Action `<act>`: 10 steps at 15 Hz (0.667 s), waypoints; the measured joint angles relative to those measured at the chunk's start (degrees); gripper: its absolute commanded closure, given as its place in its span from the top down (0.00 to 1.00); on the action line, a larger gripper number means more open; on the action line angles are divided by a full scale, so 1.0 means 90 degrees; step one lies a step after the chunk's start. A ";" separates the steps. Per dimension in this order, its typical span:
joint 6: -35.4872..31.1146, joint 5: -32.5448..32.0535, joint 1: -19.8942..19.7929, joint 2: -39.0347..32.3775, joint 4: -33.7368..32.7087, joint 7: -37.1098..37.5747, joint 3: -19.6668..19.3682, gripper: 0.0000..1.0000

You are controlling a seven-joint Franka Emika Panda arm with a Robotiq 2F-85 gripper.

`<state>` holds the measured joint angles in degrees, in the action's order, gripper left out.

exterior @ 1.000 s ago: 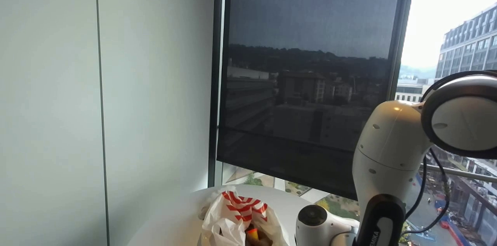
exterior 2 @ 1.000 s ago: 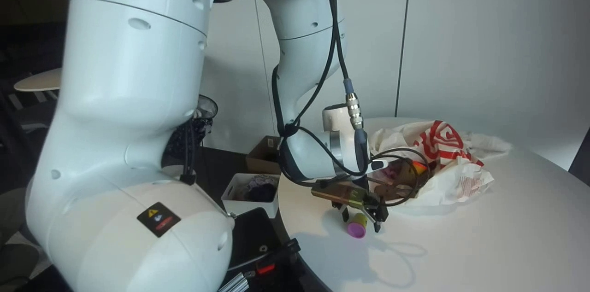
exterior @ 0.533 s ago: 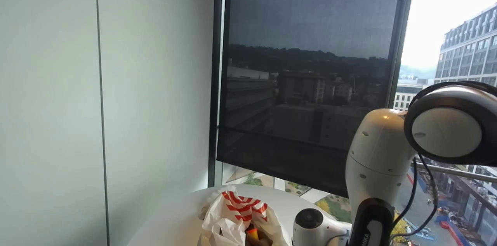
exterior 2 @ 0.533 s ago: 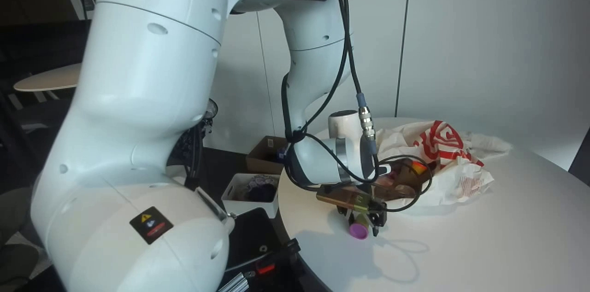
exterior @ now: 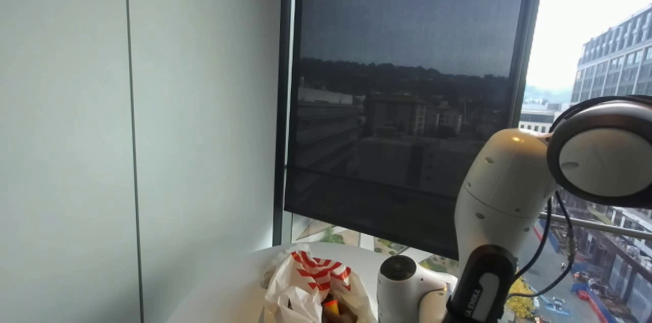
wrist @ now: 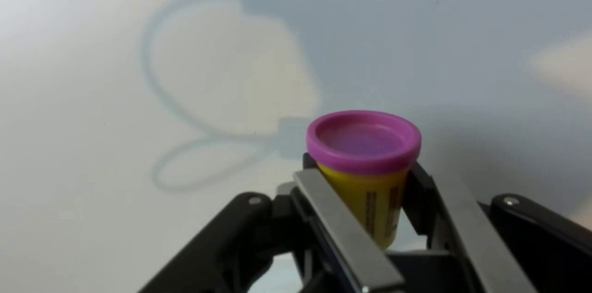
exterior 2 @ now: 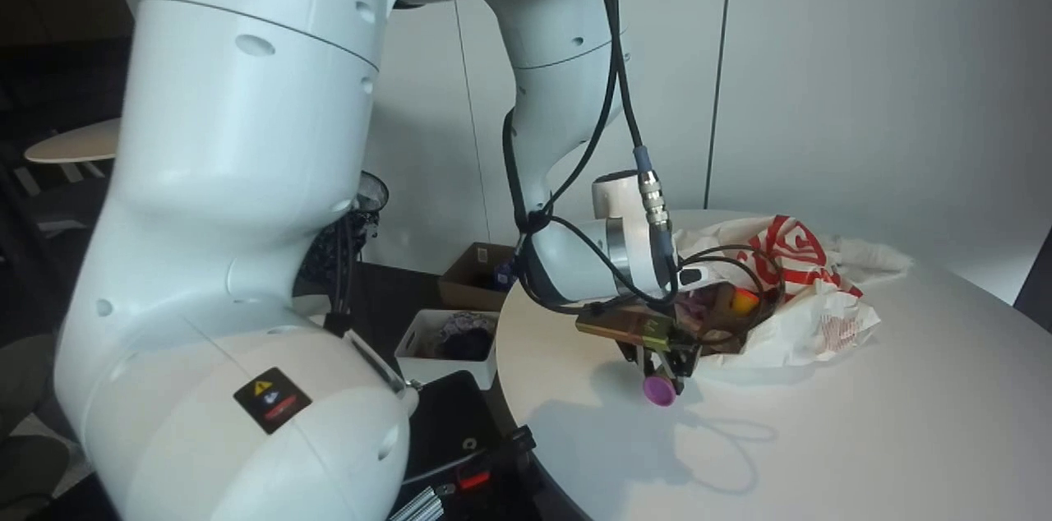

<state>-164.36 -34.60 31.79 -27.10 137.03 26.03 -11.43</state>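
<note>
My hand (wrist: 363, 169) grips the yellow tub (wrist: 372, 189), probably light, rigid and slightly slippery; take hold just beneath the magenta lid (wrist: 364, 143).

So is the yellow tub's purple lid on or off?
On: in the wrist view the purple lid caps the yellow tub, with no gap showing.

Yellow tub (wrist: 367, 198), magenta lid (wrist: 364, 143); red-striped white bag (exterior: 310, 290)

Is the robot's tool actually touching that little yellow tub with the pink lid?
Touching. The wrist view shows the tool with its fingers closed against both sides of the yellow tub, just below its pink lid.
</note>
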 measured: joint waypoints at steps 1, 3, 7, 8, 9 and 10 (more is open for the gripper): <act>0.0054 -0.0007 0.0069 0.0173 -0.0048 0.0056 -0.0036 0.19; 0.0145 -0.0014 0.0182 0.0444 -0.0236 0.0093 -0.0082 0.19; 0.0156 0.0159 0.0156 0.0366 -0.0898 0.0016 0.0038 0.19; 0.0133 0.0333 0.0081 0.0235 -0.1082 -0.0097 0.0155 0.19; 0.0115 0.0515 -0.0024 0.0068 -0.1273 -0.0205 0.0304 0.19; 0.0104 0.0718 -0.0152 -0.0126 -0.1466 -0.0336 0.0478 0.19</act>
<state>-163.42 -28.14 30.41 -28.23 123.84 23.00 -7.13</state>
